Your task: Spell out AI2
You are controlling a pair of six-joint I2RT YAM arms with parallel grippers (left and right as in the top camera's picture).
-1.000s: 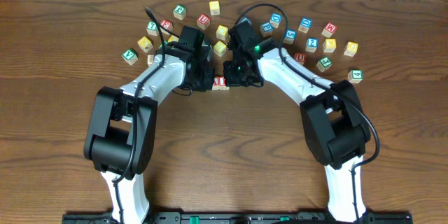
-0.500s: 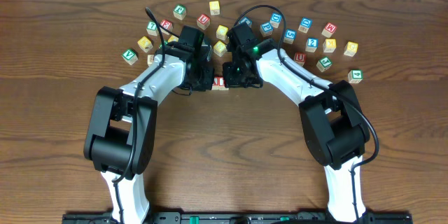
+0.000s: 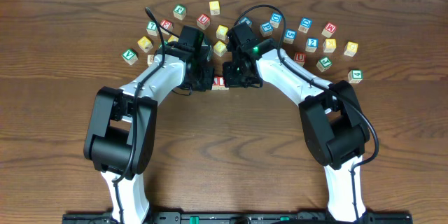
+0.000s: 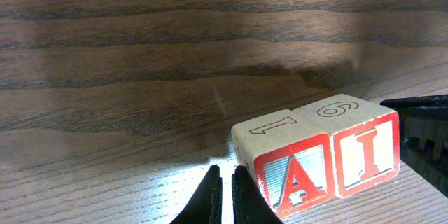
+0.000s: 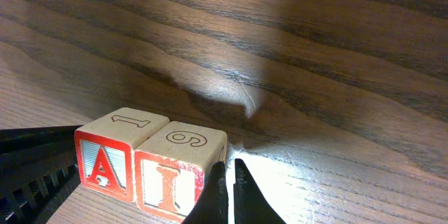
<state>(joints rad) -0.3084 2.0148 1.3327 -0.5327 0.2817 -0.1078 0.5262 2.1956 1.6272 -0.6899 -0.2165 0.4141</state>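
Note:
The "A" cube (image 4: 290,175) and the "I" cube (image 4: 364,154) stand side by side, touching, reading "AI" on the wooden table; from overhead the pair (image 3: 220,82) lies between the two grippers. My left gripper (image 4: 224,190) is shut and empty, its tips just left of the "A" cube. My right gripper (image 5: 227,180) is shut and empty, its tips against the right side of the "I" cube (image 5: 175,175), next to the "A" cube (image 5: 105,161). Several blue cubes lie at the back right; I cannot tell which one bears the "2".
Loose letter cubes lie scattered in an arc behind the arms, from a green one (image 3: 129,57) at the left to a green one (image 3: 355,75) at the right. Yellow cubes (image 3: 220,47) sit just behind the grippers.
The right gripper has not moved. The left arm and the cubes look unmoved.

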